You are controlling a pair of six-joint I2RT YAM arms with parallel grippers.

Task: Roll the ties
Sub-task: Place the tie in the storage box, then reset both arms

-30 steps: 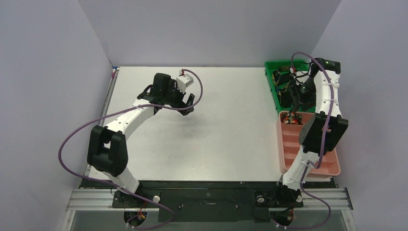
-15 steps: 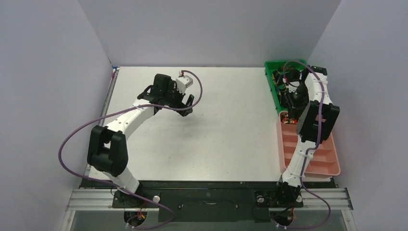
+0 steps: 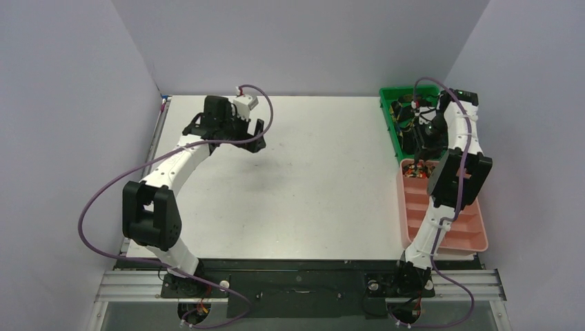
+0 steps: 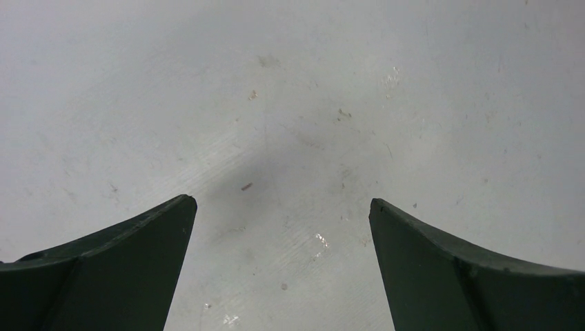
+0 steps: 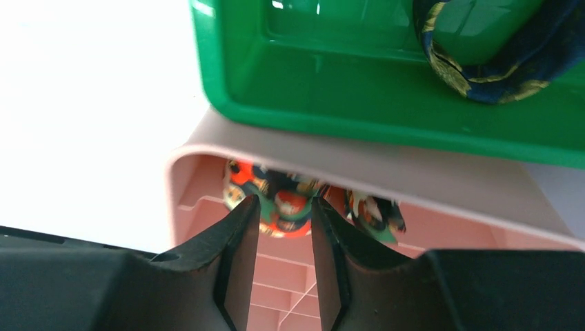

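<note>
A rolled tie with a red-orange floral print lies in the far compartment of the pink tray. It also shows in the right wrist view, just under the tray's rim. Dark ties with yellow-blue patterns lie in the green bin; one shows in the right wrist view. My right gripper hangs over the seam between bin and tray, jaws slightly apart and empty. My left gripper is wide open and empty over bare table.
The green bin and pink tray sit end to end along the table's right edge, close to the right wall. The pink tray has several empty compartments nearer me. Purple cables loop off both arms. Walls enclose the table on three sides.
My left arm has moved a little forward and to the left with its gripper still open. My right arm's wrist has shifted a little over the bin and tray; the floral tie stays in the tray.
</note>
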